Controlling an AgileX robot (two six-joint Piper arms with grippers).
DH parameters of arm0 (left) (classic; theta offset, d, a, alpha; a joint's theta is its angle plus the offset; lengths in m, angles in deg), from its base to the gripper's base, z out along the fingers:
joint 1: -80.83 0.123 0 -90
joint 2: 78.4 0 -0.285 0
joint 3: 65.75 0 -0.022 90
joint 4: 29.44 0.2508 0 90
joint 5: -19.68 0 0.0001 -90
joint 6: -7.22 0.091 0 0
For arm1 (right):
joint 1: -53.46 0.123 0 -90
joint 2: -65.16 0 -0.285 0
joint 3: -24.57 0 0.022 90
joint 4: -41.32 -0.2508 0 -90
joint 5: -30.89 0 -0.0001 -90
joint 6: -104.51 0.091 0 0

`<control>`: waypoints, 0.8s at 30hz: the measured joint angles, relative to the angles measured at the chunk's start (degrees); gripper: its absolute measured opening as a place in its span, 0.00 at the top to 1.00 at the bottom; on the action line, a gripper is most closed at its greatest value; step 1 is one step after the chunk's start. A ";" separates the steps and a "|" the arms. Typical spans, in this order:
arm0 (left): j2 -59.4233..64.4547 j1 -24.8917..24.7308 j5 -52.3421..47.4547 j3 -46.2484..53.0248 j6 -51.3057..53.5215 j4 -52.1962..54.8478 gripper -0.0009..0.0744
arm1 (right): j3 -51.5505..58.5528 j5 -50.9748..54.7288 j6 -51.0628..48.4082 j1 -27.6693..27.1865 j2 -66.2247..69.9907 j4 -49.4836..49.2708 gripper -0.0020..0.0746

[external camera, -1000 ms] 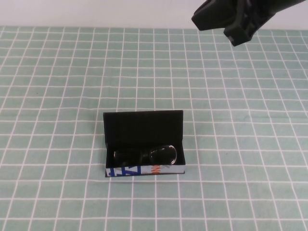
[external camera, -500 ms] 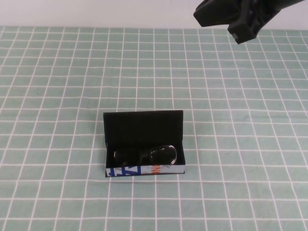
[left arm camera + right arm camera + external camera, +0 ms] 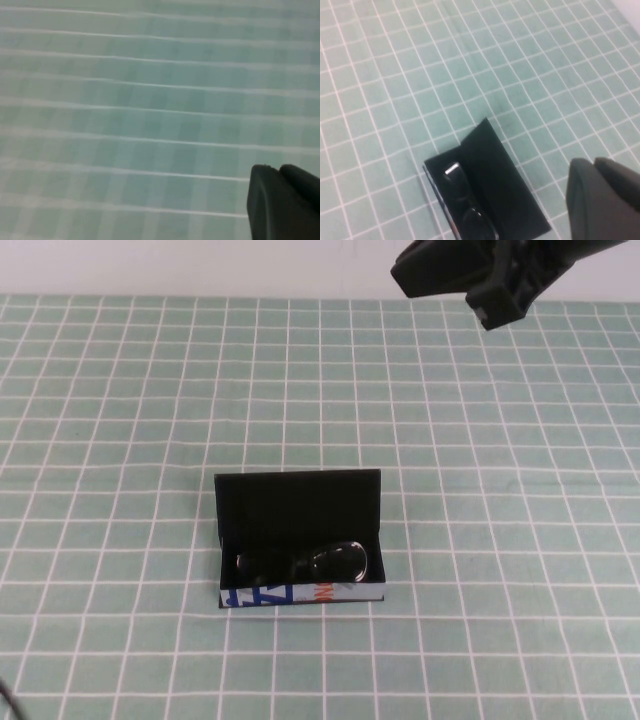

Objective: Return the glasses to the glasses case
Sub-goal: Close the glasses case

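Your right gripper (image 3: 480, 285) has drifted slightly left, jaws shut. Black thick-rimmed plastic glasses (image 3: 305, 562) lie inside the black box-shaped glasses case (image 3: 298, 502), lid open. Left gripper (image 3: 285, 205): near the mat, jaws shut.

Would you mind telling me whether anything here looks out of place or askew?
Nothing stands out. The glasses lie inside the glasses case, lid up. The right gripper hangs high, far from it; the left gripper is over bare cloth.

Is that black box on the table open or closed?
Open: the glasses case lid stands upright, glasses lying inside. Right gripper is high above, apart; left gripper elsewhere over bare cloth.
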 joint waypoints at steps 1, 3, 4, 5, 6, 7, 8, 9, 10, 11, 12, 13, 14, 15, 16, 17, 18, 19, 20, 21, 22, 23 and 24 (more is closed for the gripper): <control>0.53 -0.26 0.45 -0.02 6.19 -5.84 0.99 | 0.00 0.00 0.00 0.00 0.00 -0.34 0.99; 1.17 -0.51 2.30 -0.02 14.16 -14.12 0.99 | 0.00 0.00 0.00 0.00 0.00 -0.54 0.99; 1.30 -0.49 3.98 -0.02 16.13 -16.84 0.99 | 0.00 0.00 0.00 0.00 0.12 -0.57 0.99; 1.39 -0.53 6.44 -0.02 17.32 -19.05 0.99 | 0.00 0.00 0.00 0.00 0.23 -0.57 0.99; 1.39 -0.63 8.74 -0.02 17.80 -20.64 0.99 | 0.00 0.00 0.00 0.00 0.33 -0.57 0.99; 1.39 -0.63 11.77 -0.02 18.04 -22.69 0.99 | 0.00 0.00 0.00 0.00 0.38 -0.57 0.99; 1.39 -0.63 14.79 -0.02 18.13 -25.11 0.99 | 0.00 0.08 0.00 0.00 0.47 -0.61 0.99; 1.42 -0.63 17.41 -0.02 18.36 -27.35 0.99 | 0.00 0.08 0.00 0.00 0.62 -0.61 0.99; 1.52 -0.63 19.40 -0.02 18.99 -30.36 0.99 | 0.00 0.08 0.00 0.00 0.74 -0.83 0.99; 1.81 -0.63 20.70 -0.02 20.33 -33.56 0.99 | 0.00 0.08 0.10 0.00 1.09 -1.34 0.99; 2.36 -0.63 21.14 -0.02 22.21 -36.81 0.99 | 0.00 0.08 0.10 0.00 1.50 -2.33 0.99; 3.29 -0.63 20.94 -0.02 25.35 -39.92 0.99 | 0.00 0.08 0.10 0.00 1.97 -3.68 0.99; 4.59 -0.63 19.95 -0.02 29.08 -42.85 0.99 | 0.00 0.08 0.10 0.00 2.59 -5.29 0.99; 5.84 -0.63 18.68 -0.02 32.71 -45.07 0.99 | 0.00 0.08 0.10 0.00 3.15 -6.66 0.99; 7.67 -0.63 16.86 -0.02 35.75 -47.61 0.99 | 0.00 -0.16 0.10 0.00 3.96 -8.23 0.99; 9.67 -0.63 15.13 -0.02 38.07 -50.06 0.99 | 0.00 -0.43 0.10 0.00 4.88 -9.54 0.99; 11.33 -0.63 13.77 -0.02 39.64 -51.94 0.99 | 0.00 -0.56 0.10 0.00 5.86 -10.40 0.99; 13.45 -0.63 12.90 -0.02 41.48 -54.18 0.99 | 0.00 -1.03 0.10 0.00 6.89 -11.19 0.99; 15.49 -0.63 12.45 -0.02 43.41 -56.31 0.99 | 0.00 -1.28 0.10 0.00 8.00 -11.59 0.99; 17.43 -0.63 12.40 -0.02 44.93 -57.84 0.99 | 0.00 -1.42 0.10 0.00 8.96 -11.85 0.99; 19.21 -0.63 12.35 -0.02 46.76 -59.50 0.99 | 0.00 -1.54 0.10 0.00 10.17 -12.08 0.99; 20.87 -0.63 12.35 0.02 48.44 -60.98 0.99 | 0.00 -1.68 0.10 0.00 11.43 -12.08 0.99; 22.07 -0.63 12.35 0.26 50.10 -62.38 0.99 | 0.00 -1.92 0.10 0.00 12.72 -12.21 0.99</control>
